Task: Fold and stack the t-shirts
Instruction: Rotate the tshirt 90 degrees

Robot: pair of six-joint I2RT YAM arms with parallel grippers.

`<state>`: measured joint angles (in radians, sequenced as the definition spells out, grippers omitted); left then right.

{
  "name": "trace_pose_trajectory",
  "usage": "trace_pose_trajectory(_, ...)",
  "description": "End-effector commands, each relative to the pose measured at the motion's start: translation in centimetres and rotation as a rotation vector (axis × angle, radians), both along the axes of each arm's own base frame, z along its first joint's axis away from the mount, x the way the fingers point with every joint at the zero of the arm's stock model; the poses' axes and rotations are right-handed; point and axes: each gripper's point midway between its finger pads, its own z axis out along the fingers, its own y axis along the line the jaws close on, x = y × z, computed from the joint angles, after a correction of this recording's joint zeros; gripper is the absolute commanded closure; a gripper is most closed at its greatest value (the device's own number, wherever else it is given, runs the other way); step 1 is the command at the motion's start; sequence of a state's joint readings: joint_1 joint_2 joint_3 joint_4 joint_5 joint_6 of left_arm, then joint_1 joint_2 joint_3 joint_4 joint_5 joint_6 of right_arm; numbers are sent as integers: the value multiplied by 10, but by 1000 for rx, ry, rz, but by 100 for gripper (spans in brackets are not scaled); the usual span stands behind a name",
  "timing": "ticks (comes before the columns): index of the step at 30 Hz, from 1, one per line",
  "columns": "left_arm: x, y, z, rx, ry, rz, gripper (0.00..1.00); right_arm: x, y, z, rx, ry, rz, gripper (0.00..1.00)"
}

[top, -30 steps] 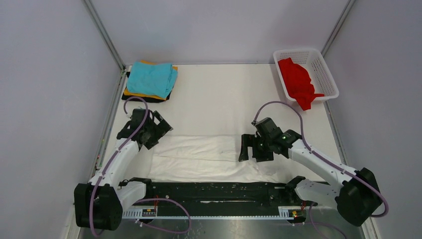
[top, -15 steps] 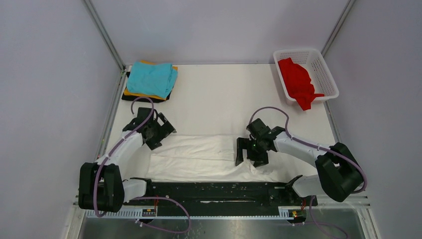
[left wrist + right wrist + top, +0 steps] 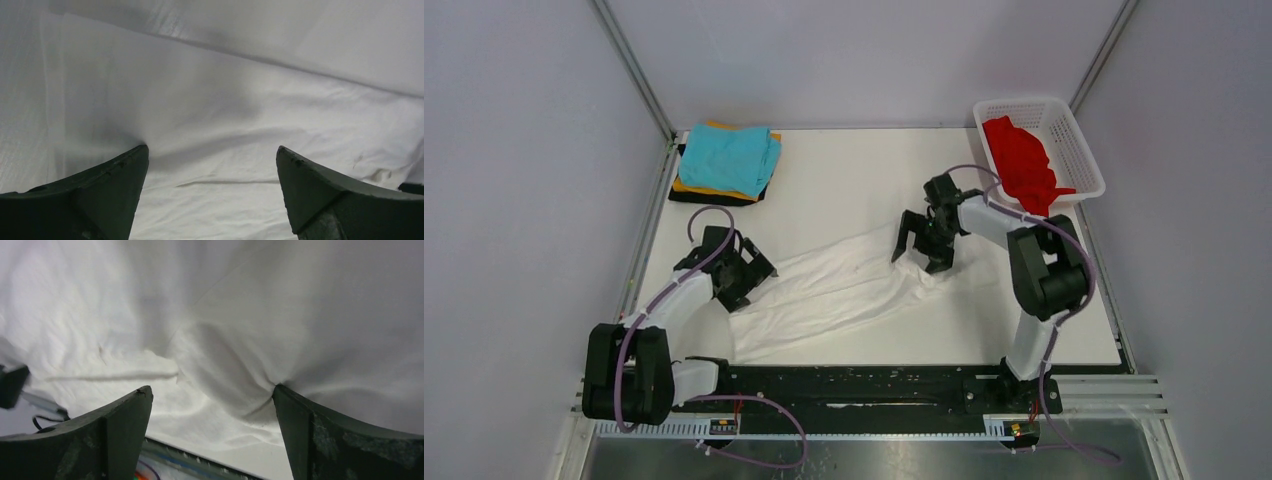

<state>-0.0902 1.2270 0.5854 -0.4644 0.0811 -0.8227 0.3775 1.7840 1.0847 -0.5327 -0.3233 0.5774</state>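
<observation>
The large t-shirt [image 3: 824,295] is plain white, close to the white table [image 3: 844,185]. A plain red t-shirt [image 3: 1021,160] sits in the white mesh basket [image 3: 1086,158]. The teal t-shirt [image 3: 732,158] tops an orange t-shirt [image 3: 687,186] and a black t-shirt [image 3: 714,199].

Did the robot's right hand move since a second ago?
Yes. The right hand moved up the overhead picture, closer to the white plastic mesh basket at the far right.

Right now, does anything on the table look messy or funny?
Yes. The white t-shirt lies slanted across the table, bunched into wrinkles under the right gripper. The red t-shirt is crumpled in the basket, one end drooping over its near rim. The folded pile looks tidy.
</observation>
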Motion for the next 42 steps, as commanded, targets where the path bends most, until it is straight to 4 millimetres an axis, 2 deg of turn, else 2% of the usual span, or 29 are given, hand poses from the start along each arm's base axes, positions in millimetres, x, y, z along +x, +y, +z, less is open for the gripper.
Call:
trace_pose_trajectory(1,-14,-15,-9,-74,20,23,1,84,5,-7,-53,-136,22,1)
trace_pose_trajectory(6,-63,-42,-24,-181,107,8,1,128,24,-13,-50,-95,55,1)
trace_pose_trajectory(10,-98,-69,-24,-254,119,-50,1,170,45,-1,3,-140,61,1)
trace_pose_trajectory(14,-109,-88,-13,-280,64,-109,1,195,64,2,39,-128,46,1)
trace_pose_trajectory(18,-120,-103,-9,-295,41,-160,1,221,63,6,-12,-168,49,1)
trace_pose_trajectory(21,-129,-119,-9,-322,27,-232,1,242,67,30,3,-275,71,1)
trace_pose_trajectory(25,-132,-138,-4,-321,-3,-314,1,251,63,66,-7,-394,92,0)
trace_pose_trajectory(27,-132,-147,2,-307,-15,-355,1,248,58,81,-24,-425,109,0)
trace_pose_trajectory(30,-132,-161,7,-292,-25,-410,1,235,49,93,-57,-417,124,1)
trace_pose_trajectory(32,-131,-169,12,-285,-31,-442,1,221,38,92,-129,-400,131,1)
trace_pose_trajectory(35,-126,-174,22,-260,-57,-484,1,191,36,89,-195,-370,178,0)
trace_pose_trajectory(36,-124,-171,25,-238,-63,-488,1,180,38,89,-196,-365,194,1)
trace_pose_trajectory(39,-120,-166,45,-198,-108,-512,1,140,46,73,-194,-359,220,0)
trace_pose_trajectory(41,-113,-153,55,-130,-153,-508,1,113,52,61,-171,-353,210,0)
trace_pose_trajectory(42,-112,-139,57,-67,-150,-500,1,97,56,56,-146,-341,212,0)
